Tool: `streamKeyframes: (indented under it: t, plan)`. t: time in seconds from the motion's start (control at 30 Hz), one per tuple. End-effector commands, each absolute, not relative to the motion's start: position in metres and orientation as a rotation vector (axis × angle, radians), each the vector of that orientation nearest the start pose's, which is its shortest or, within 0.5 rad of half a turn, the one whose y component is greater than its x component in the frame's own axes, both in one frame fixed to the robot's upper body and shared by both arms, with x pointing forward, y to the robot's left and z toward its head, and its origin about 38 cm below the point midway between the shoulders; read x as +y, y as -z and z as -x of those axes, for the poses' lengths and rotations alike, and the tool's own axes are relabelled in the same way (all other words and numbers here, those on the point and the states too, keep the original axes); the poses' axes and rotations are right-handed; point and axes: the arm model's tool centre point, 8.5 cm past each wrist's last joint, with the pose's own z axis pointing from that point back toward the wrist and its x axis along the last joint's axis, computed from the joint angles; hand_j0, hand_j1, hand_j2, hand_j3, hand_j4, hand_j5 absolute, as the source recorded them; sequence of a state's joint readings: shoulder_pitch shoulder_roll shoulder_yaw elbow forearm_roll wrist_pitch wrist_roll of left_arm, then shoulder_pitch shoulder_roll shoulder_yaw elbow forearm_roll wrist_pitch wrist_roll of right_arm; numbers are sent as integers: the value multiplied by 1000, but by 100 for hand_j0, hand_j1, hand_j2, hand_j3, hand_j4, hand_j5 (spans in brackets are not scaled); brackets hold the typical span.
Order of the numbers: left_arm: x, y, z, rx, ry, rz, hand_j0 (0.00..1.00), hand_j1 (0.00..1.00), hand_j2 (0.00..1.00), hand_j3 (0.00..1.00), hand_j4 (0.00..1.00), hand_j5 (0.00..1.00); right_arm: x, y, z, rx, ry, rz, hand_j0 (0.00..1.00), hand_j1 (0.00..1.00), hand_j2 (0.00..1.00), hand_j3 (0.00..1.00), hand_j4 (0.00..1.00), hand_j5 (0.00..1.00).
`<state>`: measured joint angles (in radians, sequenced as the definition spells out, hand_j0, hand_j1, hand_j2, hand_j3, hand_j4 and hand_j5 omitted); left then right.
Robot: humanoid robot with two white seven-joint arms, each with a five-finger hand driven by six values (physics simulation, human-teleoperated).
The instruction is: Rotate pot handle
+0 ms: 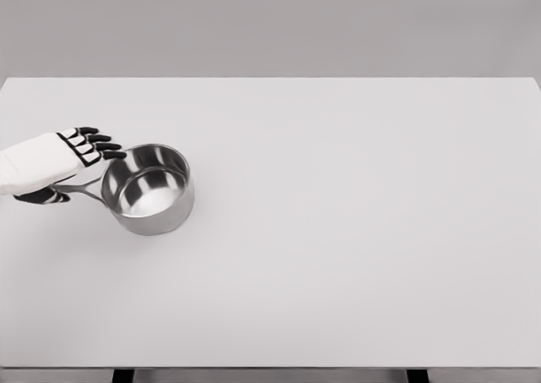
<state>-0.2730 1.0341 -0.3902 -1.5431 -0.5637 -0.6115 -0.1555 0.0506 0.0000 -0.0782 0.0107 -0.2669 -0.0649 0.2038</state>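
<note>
Fingers: mine on the left hand (68, 159) are spread out straight, tips (108, 146) just short of the pot rim, thumb tucked low on the near side of the handle. Nothing's clamped as far as I can see, so I'd call it loose and not gripping yet. Can't tell if the palm is actually resting on the handle or floating just over it.

Handle: thin metal stick (83, 188) running out of the pot toward the left edge, passing under my hand. It's the bit I need to swing round.

Pot: steel saucepan (150, 188), upright, empty inside, sitting on the left side of the bench, well away from every edge but the left one.

How I'd do it: my guess is a proper wrap first, fingers over the top and thumb under, as far out along the handle as I can get so the pot pivots easily. Then sweep slow in an arc and keep the pot flat.

Watch out: shiny pot on a smooth top will probably slide instead of turning if I push sideways, so I'd steer the handle round the pot's centre.

Bench: plain white top (355, 231), loads of room on the right.

Right arm: not showing anywhere.
</note>
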Motion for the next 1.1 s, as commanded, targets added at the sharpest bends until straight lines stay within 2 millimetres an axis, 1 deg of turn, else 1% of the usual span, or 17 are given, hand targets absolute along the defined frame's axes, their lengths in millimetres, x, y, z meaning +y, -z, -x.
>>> streamKeyframes:
  t: [0.0,0.1,0.3,0.43,0.57,0.73,0.77,0.8,0.83,0.87,0.97,1.0,1.07]
  plan:
    - [394,-197,-376,-1413,1982,-660,100,100,100,100,100,100,-257,261,25,-54,340,-94,100,100,100,100,100,100]
    - [404,-199,-380,-1400,1957,-683,100,100,100,100,100,100,-257,261,25,-53,341,-95,100,100,100,100,100,100]
    - [416,-201,-386,-1376,1929,-712,100,100,100,100,100,100,-257,261,25,-54,340,-94,100,100,100,100,100,100]
    - [418,-202,-389,-1378,1915,-721,100,100,100,100,100,100,-257,261,26,-53,341,-94,100,100,100,100,100,100]
    - [422,-198,-394,-1373,1888,-726,100,100,100,100,100,100,-257,261,25,-54,340,-94,100,100,100,100,100,100]
    - [421,-197,-390,-1378,1889,-714,100,100,100,100,100,100,-257,261,26,-51,341,-94,100,100,100,100,100,100]
    - [416,-200,-389,-1393,1903,-712,100,100,100,100,100,100,-257,261,25,-53,341,-95,100,100,100,100,100,100]
    - [406,-204,-386,-1423,1921,-699,100,100,100,100,100,100,-257,261,25,-53,341,-95,100,100,100,100,100,100]
    - [391,-213,-384,-1475,1946,-696,100,100,100,100,100,100,-257,261,25,-53,341,-95,100,100,100,100,100,100]
    - [380,-221,-382,-1517,1959,-691,100,100,100,100,100,100,-257,261,25,-53,341,-95,100,100,100,100,100,100]
    - [377,-247,-372,-1588,1941,-642,100,100,100,100,100,100,-257,261,25,-53,341,-95,100,100,100,100,100,100]
    - [380,-252,-369,-1591,1931,-628,100,100,100,100,100,100,-257,261,25,-53,341,-95,100,100,100,100,100,100]
    - [378,-262,-369,-1630,1906,-620,100,100,100,100,100,100,-257,261,25,-53,341,-95,100,100,100,100,100,100]
